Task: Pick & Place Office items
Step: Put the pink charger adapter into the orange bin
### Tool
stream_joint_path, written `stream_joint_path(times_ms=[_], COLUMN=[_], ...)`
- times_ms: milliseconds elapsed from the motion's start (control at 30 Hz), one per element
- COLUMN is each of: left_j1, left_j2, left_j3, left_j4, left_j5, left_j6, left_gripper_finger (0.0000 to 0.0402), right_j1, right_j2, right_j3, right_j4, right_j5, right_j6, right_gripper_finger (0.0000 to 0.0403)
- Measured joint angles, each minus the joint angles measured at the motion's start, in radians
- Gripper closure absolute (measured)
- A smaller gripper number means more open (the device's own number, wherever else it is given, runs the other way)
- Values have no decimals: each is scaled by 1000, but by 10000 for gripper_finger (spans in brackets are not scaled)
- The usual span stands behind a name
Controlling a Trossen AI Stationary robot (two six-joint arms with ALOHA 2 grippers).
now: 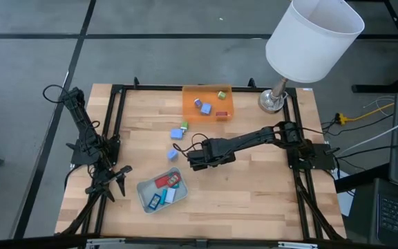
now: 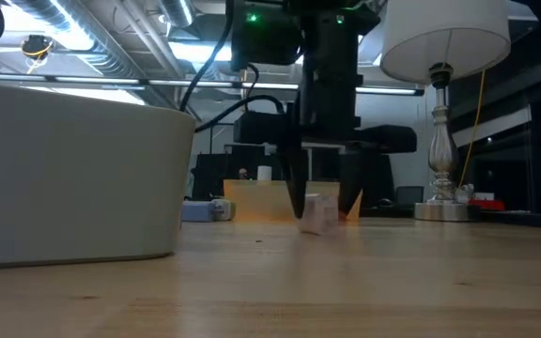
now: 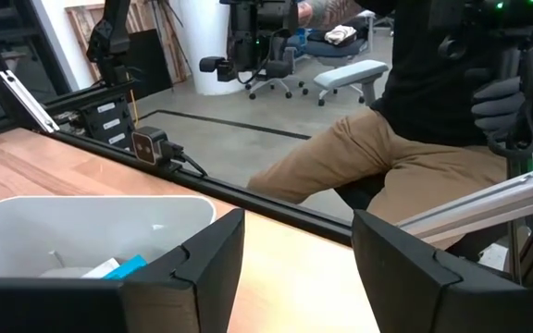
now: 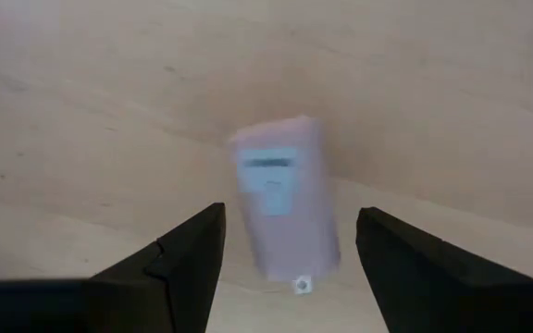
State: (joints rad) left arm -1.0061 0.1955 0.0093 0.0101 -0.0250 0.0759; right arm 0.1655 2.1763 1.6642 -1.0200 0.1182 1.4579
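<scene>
My right gripper (image 1: 193, 160) is open and low over the middle of the table. A pale pink-purple little block (image 4: 285, 199) stands on the wood between its fingers, clear of both; in the low view the block (image 2: 319, 214) sits between the two dark fingertips. Two blue blocks (image 1: 178, 133) (image 1: 173, 153) and a green one (image 1: 184, 126) lie on the table just beyond the gripper. More pieces lie in the orange tray (image 1: 188, 93) and in the grey-green tray (image 1: 144, 188). My left gripper (image 1: 119, 176) waits open beside the grey-green tray (image 3: 91, 217).
A lamp with a white shade (image 1: 313, 38) stands on its metal base (image 1: 271, 102) at the far right corner, next to the orange tray. A black frame (image 1: 116, 111) rims the table. A seated person (image 3: 359, 157) shows beyond the table edge in the left wrist view.
</scene>
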Motion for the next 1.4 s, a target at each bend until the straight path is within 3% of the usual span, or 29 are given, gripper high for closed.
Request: stream_joint_path(times_ms=[567, 1033, 1400], left_j1=[0, 0, 0], left_j2=[0, 0, 0], left_j3=[0, 0, 0], left_j4=[0, 0, 0], left_j5=[0, 0, 0], left_j6=[17, 17, 17], left_gripper_finger=[206, 206, 207], right_j1=[-9, -9, -10], right_j2=[0, -1, -1], right_j3=[0, 0, 27], right_j4=[18, 18, 25], right_j5=[20, 24, 61], right_j6=[-29, -31, -95], right_gripper_finger=[164, 273, 276])
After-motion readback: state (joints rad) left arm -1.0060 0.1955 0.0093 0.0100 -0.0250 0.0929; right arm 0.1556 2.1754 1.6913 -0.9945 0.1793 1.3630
